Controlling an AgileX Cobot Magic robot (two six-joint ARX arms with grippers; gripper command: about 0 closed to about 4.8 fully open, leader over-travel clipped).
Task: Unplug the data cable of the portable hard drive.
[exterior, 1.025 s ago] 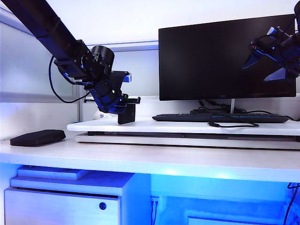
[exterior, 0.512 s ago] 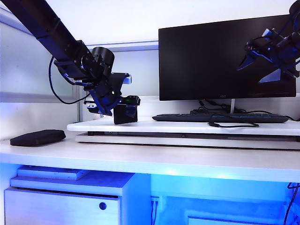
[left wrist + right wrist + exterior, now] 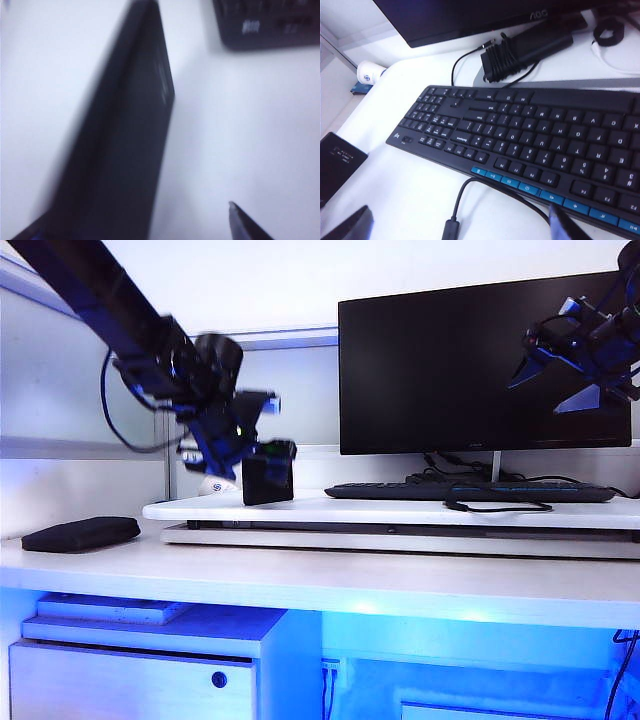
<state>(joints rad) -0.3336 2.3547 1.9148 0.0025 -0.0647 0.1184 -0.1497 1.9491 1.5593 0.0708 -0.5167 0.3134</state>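
Note:
The portable hard drive (image 3: 268, 480), a flat black slab, stands upright on edge at the left end of the raised white board (image 3: 400, 510). My left gripper (image 3: 262, 454) is just above and around it, blurred. In the left wrist view the portable hard drive (image 3: 125, 150) fills the space between my left gripper's (image 3: 142, 220) open jaws, with a gap to one fingertip (image 3: 242, 222). The data cable (image 3: 497, 506) lies unplugged in front of the keyboard, its plug end (image 3: 451, 229) free on the board. My right gripper (image 3: 550, 380) hangs open high before the monitor. The right wrist view shows the portable hard drive (image 3: 337, 160) off to the side.
A black monitor (image 3: 485, 365) stands behind a long black keyboard (image 3: 470, 491). A power brick (image 3: 525, 47) with wound cord lies under the monitor. A soft black pouch (image 3: 80, 532) rests on the lower desk at left. A small white container (image 3: 367, 72) sits behind the board.
My left gripper has opened and let go of the hard drive, which now stands upright on the board. The left arm is blurred with motion. The right gripper has hardly moved.

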